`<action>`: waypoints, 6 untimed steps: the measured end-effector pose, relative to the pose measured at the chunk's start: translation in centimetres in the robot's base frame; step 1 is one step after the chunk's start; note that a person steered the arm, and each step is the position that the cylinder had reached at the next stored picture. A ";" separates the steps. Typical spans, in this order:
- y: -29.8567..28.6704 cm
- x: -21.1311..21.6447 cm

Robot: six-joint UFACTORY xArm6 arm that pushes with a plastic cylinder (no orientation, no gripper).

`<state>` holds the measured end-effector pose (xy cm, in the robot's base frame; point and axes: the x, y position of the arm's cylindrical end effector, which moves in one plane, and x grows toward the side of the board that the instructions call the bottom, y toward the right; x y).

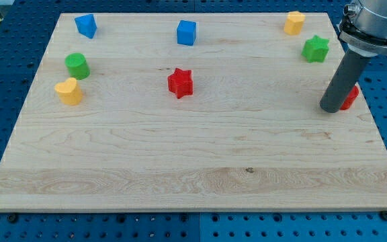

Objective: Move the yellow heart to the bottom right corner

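The yellow heart (68, 91) lies near the board's left edge, just below a green cylinder (77, 65). My tip (330, 108) rests on the board near the right edge, far to the right of the heart. A red block (350, 98) is right beside the rod on its right, partly hidden by it; I cannot make out its shape or whether they touch.
A green star (316, 48) and a second yellow block (294, 22) lie above my tip at the top right. A red star (180, 83) is left of centre. A blue cube (187, 32) and another blue block (86, 25) lie along the top. The wooden board (193, 175) sits on a blue pegboard.
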<state>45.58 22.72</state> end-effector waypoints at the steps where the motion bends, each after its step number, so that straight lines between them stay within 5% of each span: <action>1: -0.2 1.9; 3: -10.2 9.4; 6: -36.9 7.2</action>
<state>52.76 -14.16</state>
